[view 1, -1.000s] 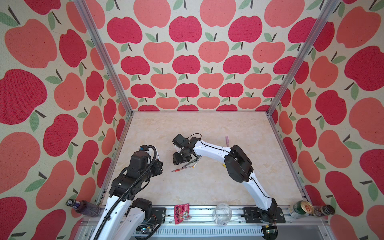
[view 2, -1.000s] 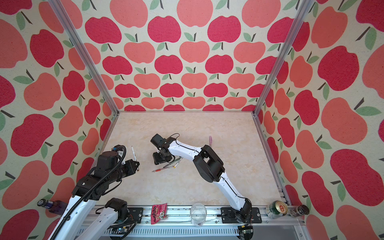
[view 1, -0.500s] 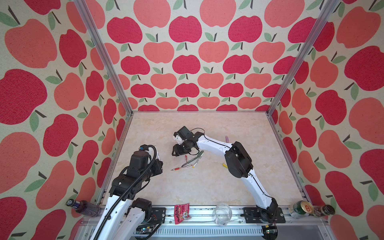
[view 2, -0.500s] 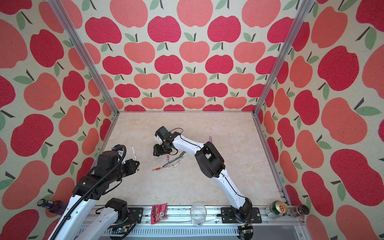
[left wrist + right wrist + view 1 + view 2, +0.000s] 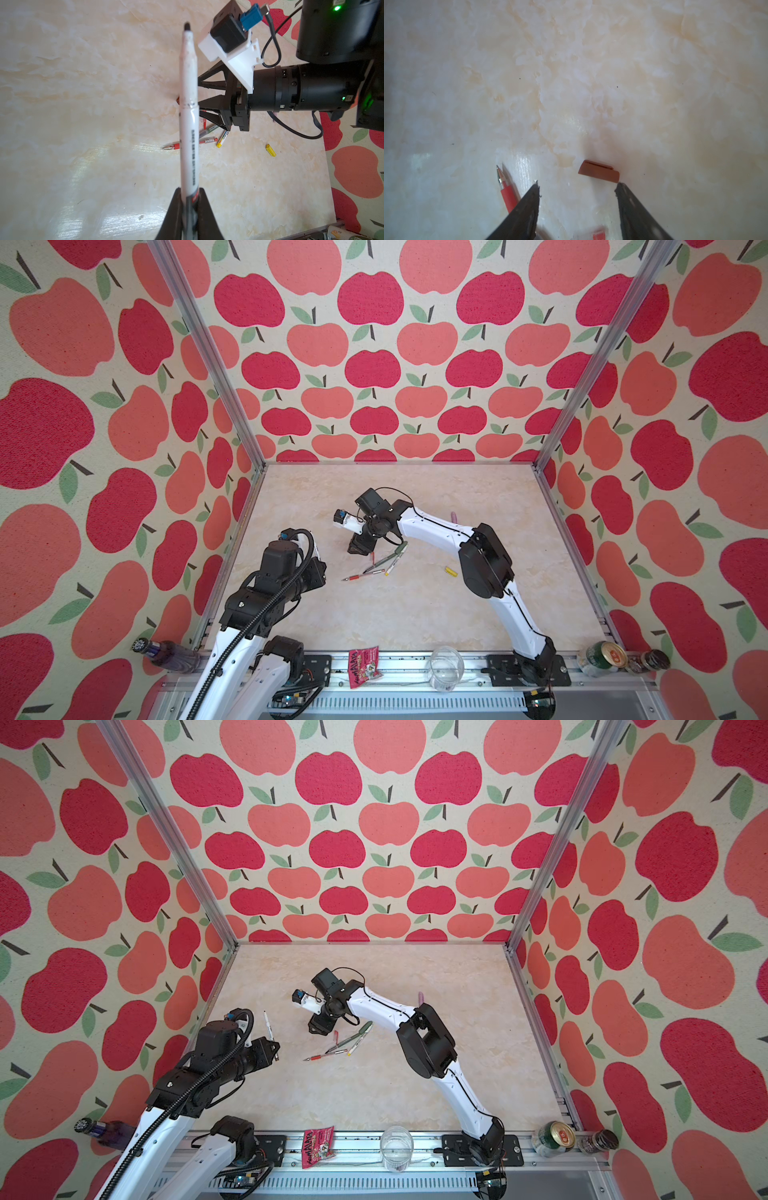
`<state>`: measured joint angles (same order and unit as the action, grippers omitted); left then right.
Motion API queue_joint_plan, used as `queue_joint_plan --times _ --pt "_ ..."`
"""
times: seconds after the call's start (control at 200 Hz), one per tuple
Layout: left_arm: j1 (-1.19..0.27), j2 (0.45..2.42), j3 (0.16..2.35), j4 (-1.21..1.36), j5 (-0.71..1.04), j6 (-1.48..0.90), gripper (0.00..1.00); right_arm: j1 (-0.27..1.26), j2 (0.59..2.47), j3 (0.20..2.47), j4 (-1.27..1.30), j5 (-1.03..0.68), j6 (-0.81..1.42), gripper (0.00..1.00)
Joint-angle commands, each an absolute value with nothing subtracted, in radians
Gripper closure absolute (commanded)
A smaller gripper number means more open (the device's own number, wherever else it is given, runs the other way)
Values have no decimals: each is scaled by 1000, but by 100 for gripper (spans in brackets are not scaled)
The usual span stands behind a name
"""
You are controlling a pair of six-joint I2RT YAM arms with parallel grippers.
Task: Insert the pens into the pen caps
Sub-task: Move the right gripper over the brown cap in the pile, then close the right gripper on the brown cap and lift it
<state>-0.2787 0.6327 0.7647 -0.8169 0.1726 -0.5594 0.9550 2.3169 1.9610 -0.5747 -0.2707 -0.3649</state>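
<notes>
The white pen (image 5: 188, 116) is being gripped tip-out by the left claw (image 5: 190, 190) for capping; the right claw (image 5: 577, 185) is being held open to take the brown cap (image 5: 599, 171).

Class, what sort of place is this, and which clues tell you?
Probably a robot test booth: two arms mounted on a front rail, apple-print walls on metal posts enclosing a marble-look tabletop.

move: we are easing the right gripper (image 5: 358, 549) off the pens (image 5: 380, 565) | wrist: we are turning it | aim: we are bringing its jaws just short of the brown cap (image 5: 599, 171)
</notes>
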Motion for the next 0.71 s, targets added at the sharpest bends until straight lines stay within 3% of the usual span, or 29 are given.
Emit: queue_joint_plan --times 0.0,0.46,0.7 --pt "-273 632 756 -799 180 -573 100 956 2318 1934 -572 -249 -584 38" --pt "-273 643 746 -783 167 -587 100 966 2469 2071 -609 -198 -664 42" --pt "-272 650 738 -769 167 -584 100 978 2505 2117 -662 -171 -662 57"
